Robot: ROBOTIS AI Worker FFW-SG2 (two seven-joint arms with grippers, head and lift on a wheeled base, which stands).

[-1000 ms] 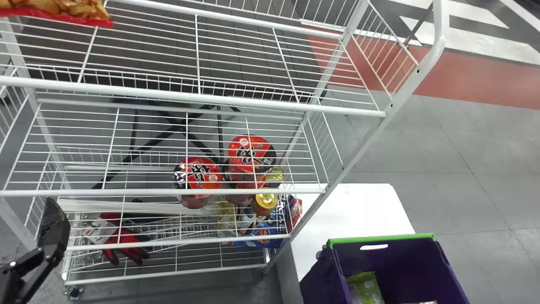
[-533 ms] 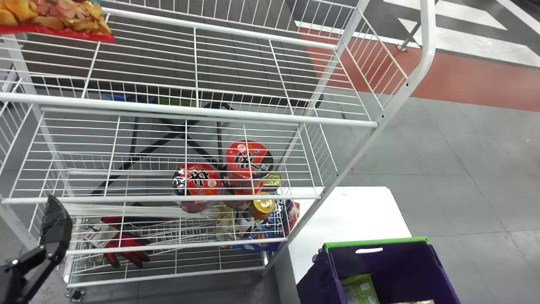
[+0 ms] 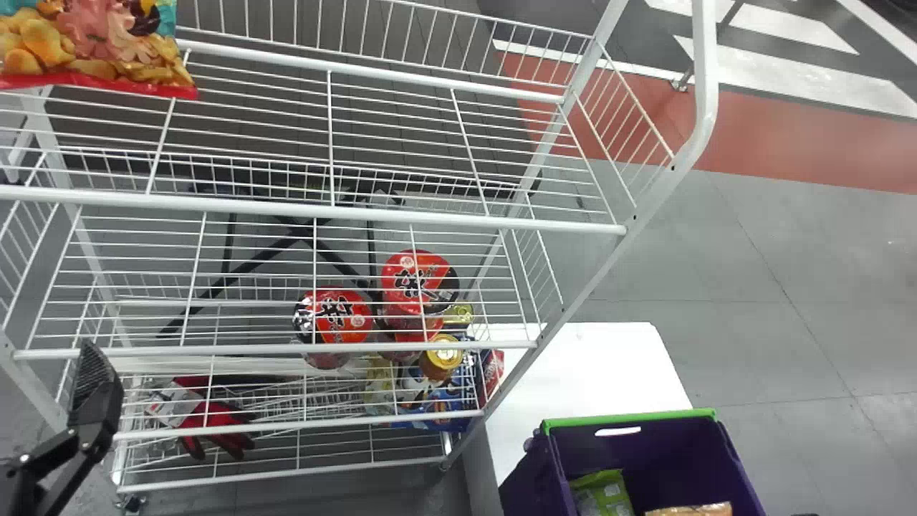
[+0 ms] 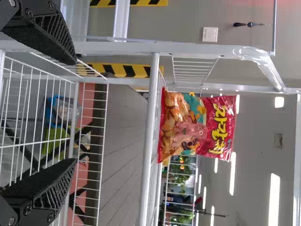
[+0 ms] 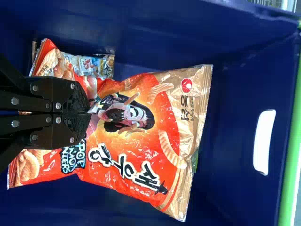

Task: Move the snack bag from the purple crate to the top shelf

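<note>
Snack bag: is being lifted out of the purple crate (image 3: pixel 529 473), the right gripper at its printed face (image 5: pixel 141 136);
Right gripper (image 5: pixel 89 113): fingers clamped on a pinch of wrapper, likely to keep it from slipping on the way out;
Left gripper (image 4: pixel 73 111): fingers well apart, parked by the rack;
Top shelf (image 3: pixel 430 218): a red bag (image 4: pixel 221 127) stands upright there, perhaps so its front shows; I'd guess this one belongs beside it.
</note>
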